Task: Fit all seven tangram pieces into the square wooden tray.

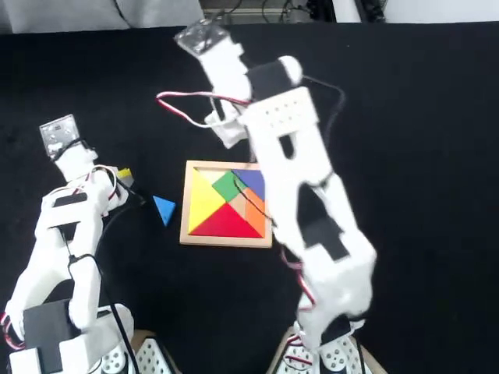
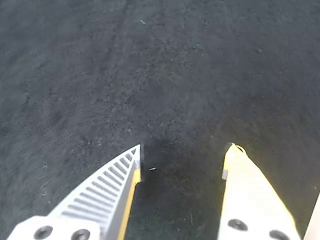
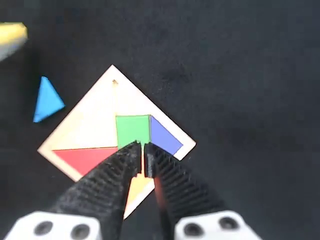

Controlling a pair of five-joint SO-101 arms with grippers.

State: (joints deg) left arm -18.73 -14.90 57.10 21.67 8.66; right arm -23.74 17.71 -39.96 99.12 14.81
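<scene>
Your right gripper, ribbed black jaws pinched together and empty, hangs over the square wooden tray; your left gripper gapes wide above matte black cloth.

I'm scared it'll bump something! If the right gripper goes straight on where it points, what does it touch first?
Likely the green square in the wooden tray, though depth is unclear.

The square wooden tray sits mid-table, fitted pieces lying inside. A loose triangle lies just left of it, the left gripper farther left, the right gripper above the tray.
</scene>
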